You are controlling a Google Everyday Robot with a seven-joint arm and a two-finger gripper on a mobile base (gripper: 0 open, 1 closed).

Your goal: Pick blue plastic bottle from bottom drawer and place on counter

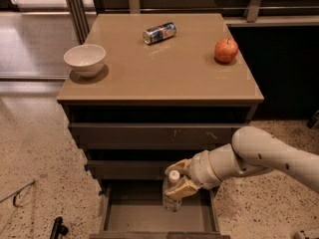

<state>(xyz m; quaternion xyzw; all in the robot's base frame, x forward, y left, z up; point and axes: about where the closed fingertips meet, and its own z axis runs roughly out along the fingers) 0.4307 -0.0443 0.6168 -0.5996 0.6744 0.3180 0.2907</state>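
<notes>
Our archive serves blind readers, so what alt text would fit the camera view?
The robot's claw grips the blue plastic bottle upright at the open bottom drawer. On the counter above sit a white bowl at the left, a can lying on its side, and a red apple at the right.

Likely an office break area or test lab: a drawer cabinet's glossy counter [164, 78] bears a bowl [84, 59], can [159, 33] and apple [226, 50], on speckled terrazzo floor [35, 148]; the claw [176, 179] grips the blue plastic bottle [171, 197] above the bottom drawer [149, 219].
</notes>
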